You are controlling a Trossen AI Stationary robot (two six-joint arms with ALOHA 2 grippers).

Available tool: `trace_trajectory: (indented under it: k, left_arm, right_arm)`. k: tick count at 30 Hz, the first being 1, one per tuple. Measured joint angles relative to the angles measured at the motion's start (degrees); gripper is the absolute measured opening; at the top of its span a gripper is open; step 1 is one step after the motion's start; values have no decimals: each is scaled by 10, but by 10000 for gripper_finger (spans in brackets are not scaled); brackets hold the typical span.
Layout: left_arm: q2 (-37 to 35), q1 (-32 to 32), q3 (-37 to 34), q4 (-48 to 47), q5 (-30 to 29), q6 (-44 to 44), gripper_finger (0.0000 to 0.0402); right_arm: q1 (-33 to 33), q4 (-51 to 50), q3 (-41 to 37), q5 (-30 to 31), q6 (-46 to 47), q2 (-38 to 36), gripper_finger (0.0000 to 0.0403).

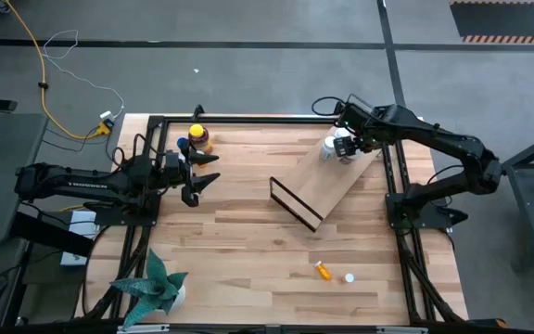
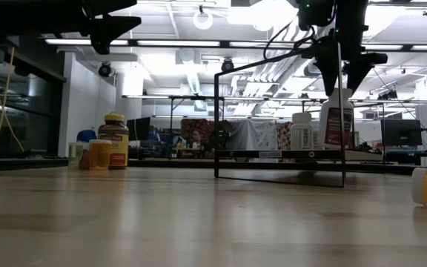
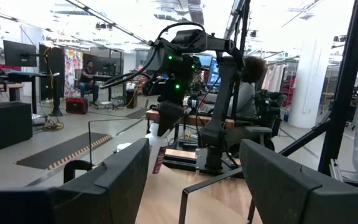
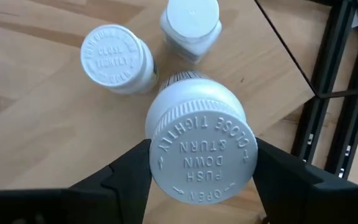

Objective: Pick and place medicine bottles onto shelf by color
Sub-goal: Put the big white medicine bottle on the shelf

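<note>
White medicine bottle (image 4: pixel 201 149) upright on shelf (image 1: pixel 327 186), table's 1 o'clock, beside two more white bottles (image 4: pixel 117 59). Remaining: amber and blue bottles (image 1: pixel 196 139) at 11 o'clock, orange bottle (image 1: pixel 324 270) lying at 5 o'clock. Right gripper (image 4: pixel 201 171) fingers flank white cap; clamped or releasing, cannot tell. Left gripper (image 1: pixel 202 172) wide, empty, at 10 o'clock.

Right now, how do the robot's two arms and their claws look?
Both arms are dark, nearly black, built of jointed tubular segments. The left arm carries pale lettering along its long segment, too small to read. The right arm has black cables near its wrist and shows small green lights in the left wrist view. Each claw, left claw and right claw, has two dark, wedge-shaped fingers.
</note>
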Motion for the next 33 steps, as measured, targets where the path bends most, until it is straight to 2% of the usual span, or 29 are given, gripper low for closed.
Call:
trace_trajectory:
  k: [13, 20, 30, 33]
  left_arm:
    - [0, 0, 0, 0, 0, 0, 241]
    - [0, 0, 0, 0, 0, 2, 241]
    - [0, 0, 0, 0, 0, 6, 241]
    - [0, 0, 0, 0, 0, 6, 241]
  right_arm:
    - [0, 9, -3, 20, 17, 0, 232]
    - [-11, 55, -35, -3, 2, -1, 233]
    - [-13, 54, -28, -9, -2, 0, 233]
    - [-13, 51, -28, 5, -10, 0, 233]
